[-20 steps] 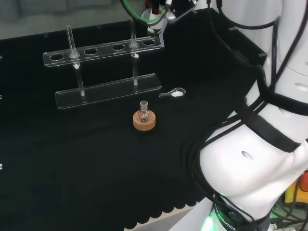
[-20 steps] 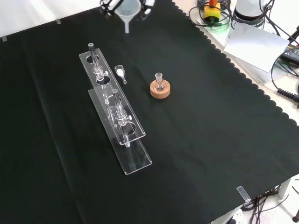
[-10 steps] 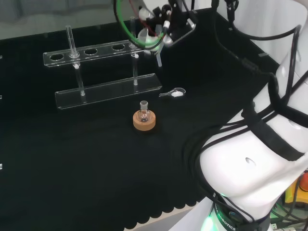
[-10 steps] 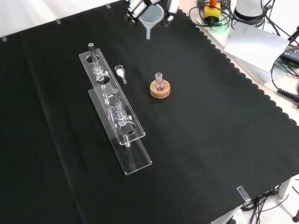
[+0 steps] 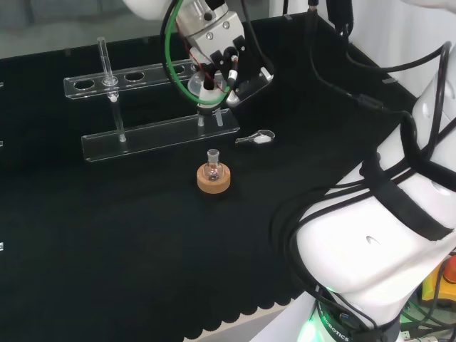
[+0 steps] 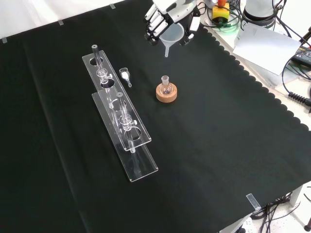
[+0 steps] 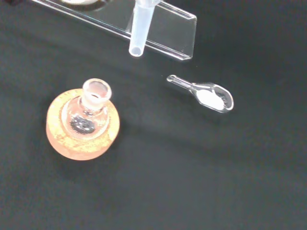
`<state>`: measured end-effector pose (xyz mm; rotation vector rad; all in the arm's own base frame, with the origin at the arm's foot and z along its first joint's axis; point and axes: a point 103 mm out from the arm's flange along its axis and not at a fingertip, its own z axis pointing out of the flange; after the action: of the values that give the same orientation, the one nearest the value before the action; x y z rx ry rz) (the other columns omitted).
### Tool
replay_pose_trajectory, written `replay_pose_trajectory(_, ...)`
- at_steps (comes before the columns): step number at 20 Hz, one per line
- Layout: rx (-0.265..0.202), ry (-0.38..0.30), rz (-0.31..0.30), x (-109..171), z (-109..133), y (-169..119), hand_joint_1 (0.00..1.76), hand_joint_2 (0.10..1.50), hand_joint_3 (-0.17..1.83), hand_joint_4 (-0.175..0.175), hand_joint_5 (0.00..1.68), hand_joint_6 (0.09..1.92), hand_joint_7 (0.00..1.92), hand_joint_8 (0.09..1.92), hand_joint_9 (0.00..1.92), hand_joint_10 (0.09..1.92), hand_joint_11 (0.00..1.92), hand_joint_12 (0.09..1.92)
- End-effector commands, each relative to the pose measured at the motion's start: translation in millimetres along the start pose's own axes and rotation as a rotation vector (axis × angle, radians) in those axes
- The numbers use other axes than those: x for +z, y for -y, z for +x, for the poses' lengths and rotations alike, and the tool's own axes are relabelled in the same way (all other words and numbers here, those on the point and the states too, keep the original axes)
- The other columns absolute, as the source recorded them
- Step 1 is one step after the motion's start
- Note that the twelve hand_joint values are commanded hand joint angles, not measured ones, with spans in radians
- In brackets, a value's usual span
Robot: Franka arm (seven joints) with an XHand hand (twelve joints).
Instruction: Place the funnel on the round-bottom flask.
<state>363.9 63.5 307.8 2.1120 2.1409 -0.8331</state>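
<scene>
Table (image 6: 218, 145), black cloth over all. Clear tube rack (image 6: 121, 116) stands long at left in the front view, with no tubes in it. My hand (image 6: 167, 12) hangs above the cloth at that view's top, fingers (image 6: 154, 26) curled round the funnel (image 6: 173, 35), spout down, in the air. Round-bottom flask (image 6: 166, 87) sits upright on its cork ring (image 6: 166, 95), nearer than the funnel in the front view, neck open. Wrist view: spout tip (image 7: 136, 50) near the flask mouth, apart from it. Small clear scoop (image 7: 208, 96) with white powder lies between rack and flask.
</scene>
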Motion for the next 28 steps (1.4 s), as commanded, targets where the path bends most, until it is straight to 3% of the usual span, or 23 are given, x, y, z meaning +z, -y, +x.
replay_pose_trajectory(1,0.003,-0.022,-0.007,14.6,7.8,-5.3,0.84,0.82,0.66,-0.037,0.55,0.73,0.38,0.66,0.85,0.53,0.55,1.27)
replay_pose_trajectory(16,-0.025,-0.128,-0.014,47.6,17.5,-24.9,0.81,0.84,0.66,-0.052,0.54,0.73,0.38,0.67,0.85,0.54,0.57,1.26)
replay_pose_trajectory(28,-0.031,-0.124,0.006,54.6,24.3,-29.6,0.79,0.86,0.65,-0.059,0.54,0.72,0.38,0.68,0.84,0.55,0.57,1.26)
